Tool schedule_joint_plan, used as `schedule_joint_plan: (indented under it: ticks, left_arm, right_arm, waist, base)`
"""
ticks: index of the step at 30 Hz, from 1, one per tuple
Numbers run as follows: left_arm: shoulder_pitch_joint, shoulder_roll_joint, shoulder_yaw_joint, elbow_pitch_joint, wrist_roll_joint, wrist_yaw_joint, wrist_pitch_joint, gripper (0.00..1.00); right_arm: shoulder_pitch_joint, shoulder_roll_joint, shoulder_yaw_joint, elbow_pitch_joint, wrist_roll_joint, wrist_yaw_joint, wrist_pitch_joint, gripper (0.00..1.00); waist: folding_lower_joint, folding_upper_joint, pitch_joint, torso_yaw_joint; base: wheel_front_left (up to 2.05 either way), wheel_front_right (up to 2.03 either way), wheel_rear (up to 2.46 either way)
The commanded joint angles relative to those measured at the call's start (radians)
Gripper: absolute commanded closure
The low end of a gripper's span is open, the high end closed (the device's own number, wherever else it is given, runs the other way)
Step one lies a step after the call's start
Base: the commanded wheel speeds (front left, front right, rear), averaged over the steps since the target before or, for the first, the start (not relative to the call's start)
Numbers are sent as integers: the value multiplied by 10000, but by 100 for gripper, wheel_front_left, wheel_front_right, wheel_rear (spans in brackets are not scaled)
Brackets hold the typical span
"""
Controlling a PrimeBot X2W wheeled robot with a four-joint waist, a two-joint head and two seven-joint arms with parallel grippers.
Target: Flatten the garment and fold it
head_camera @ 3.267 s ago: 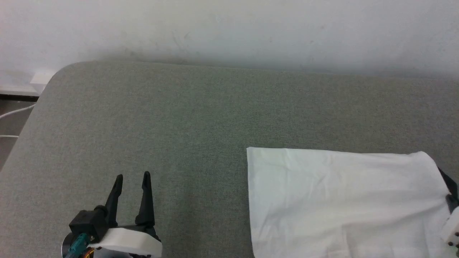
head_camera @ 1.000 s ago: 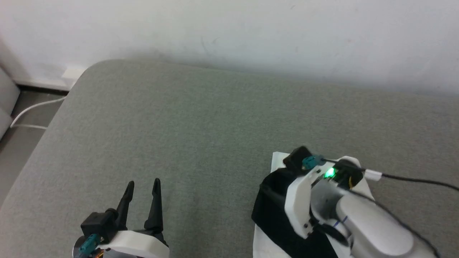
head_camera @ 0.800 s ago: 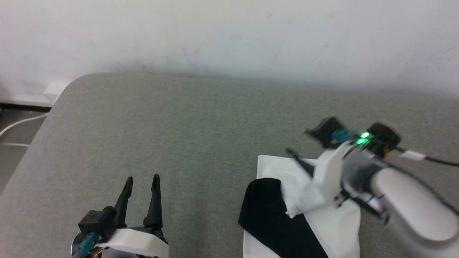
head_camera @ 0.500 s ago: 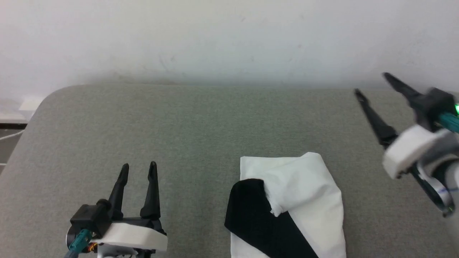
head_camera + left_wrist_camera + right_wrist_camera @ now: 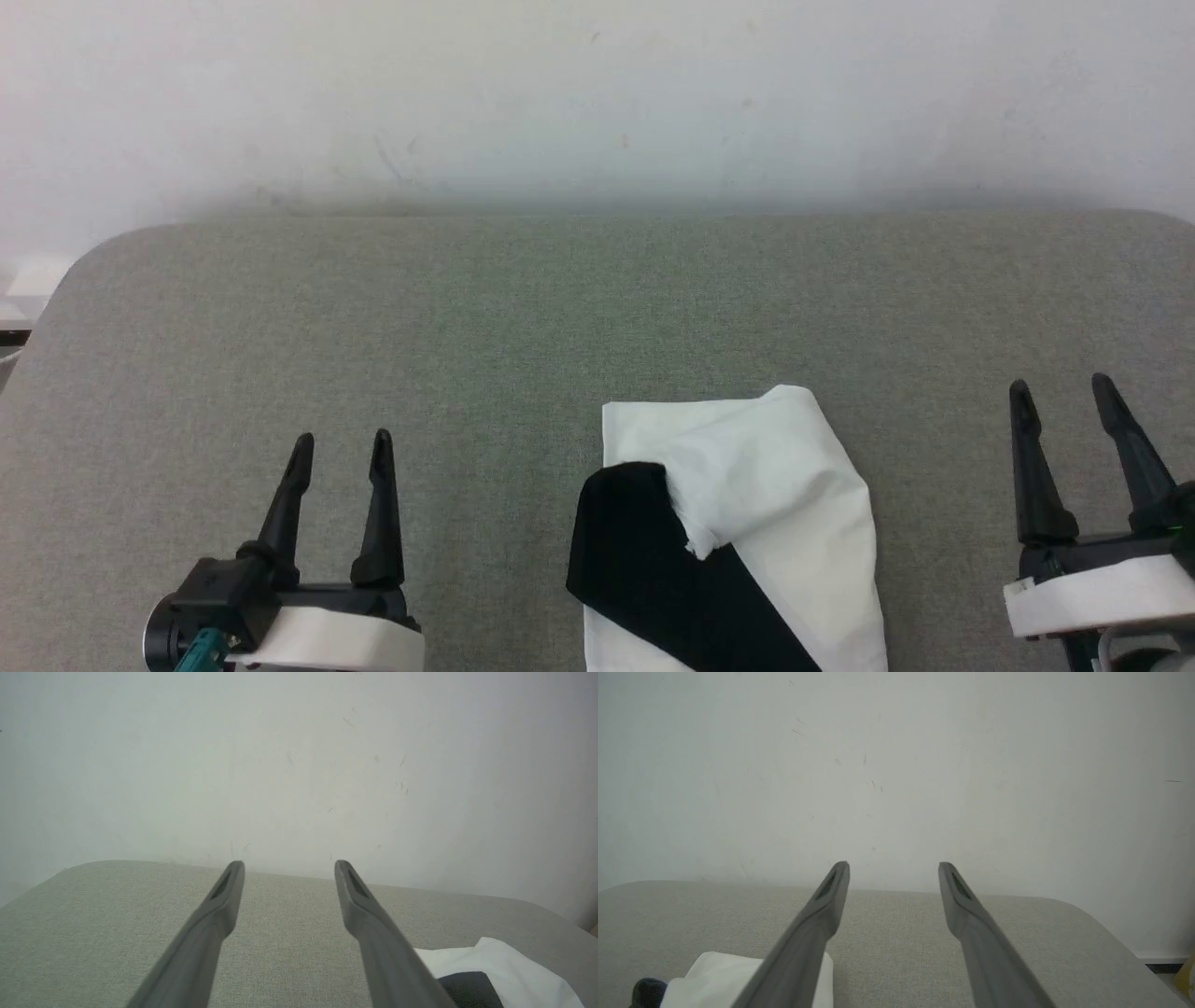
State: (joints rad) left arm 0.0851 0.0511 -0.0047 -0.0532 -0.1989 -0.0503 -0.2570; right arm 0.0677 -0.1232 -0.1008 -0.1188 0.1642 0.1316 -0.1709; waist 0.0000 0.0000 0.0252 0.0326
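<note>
My left claw [image 5: 342, 439] stands open at the lower left of the head view. Its two long dark fingers point away from me and hold nothing. It hovers over bare grey padded surface [image 5: 467, 308], well apart from the garment [image 5: 775, 476]. My right claw [image 5: 1060, 383] is at the lower right, also open and empty, with its fingers pointing the same way. It too is clear of the cloth.

The garment lies between the two claws, a little nearer the right one, low in the head view. Its near end is cut off by the bottom edge. It lies flat, partly folded over itself. White fabric forms the far end and the right side, with soft creases and one rounded corner at the top. A black sleeve [image 5: 644, 551] lies across the left and lower part, running at a slant toward the bottom right. No collar or chest print can be made out.

In the left wrist view, the left claw [image 5: 289, 864] has its fingers spread, and a corner of the garment [image 5: 509, 961] sits at the lower right. In the right wrist view, the right claw [image 5: 894, 864] is likewise spread, with the garment [image 5: 710, 975] at the lower left, partly behind one finger. A pale, lightly scuffed wall [image 5: 597, 93] rises behind the padded surface.
</note>
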Motion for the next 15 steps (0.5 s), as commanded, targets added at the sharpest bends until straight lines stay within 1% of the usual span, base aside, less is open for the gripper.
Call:
schedule_joint_plan:
  ticks: [1, 5, 8, 11, 15]
  left_arm:
    - [125, -9, 5, -81, 45, 86, -47, 0]
    - [114, -9, -71, -70, 57, 78, -47, 0]
    - [13, -9, -147, -18, 69, 44, -47, 0]
    - [-104, -9, -210, 48, 41, 59, -47, 0]
    - [-280, -9, -338, 181, 60, 45, -47, 0]
  right_arm:
    - [102, 84, -8, -125, -102, -9, -75, 0]
    - [222, 161, 94, -289, -192, -9, 103, 0]
    - [253, -31, 269, -317, 61, -9, 783, 0]
    - [217, -466, 720, -315, 758, -9, 2060, 0]
    - [-102, -1015, 1232, -207, 2069, -9, 4250, 0]
  waist:
    - [0, 0, 36, -2]
    - [0, 0, 133, 49]
    - [0, 0, 264, 134]
    - [0, 0, 504, 214]
    - [0, 0, 958, 351]
  base:
    - [0, 0, 0]
    - [0, 0, 0]
    - [0, 0, 0]
    - [0, 0, 0]
    - [0, 0, 0]
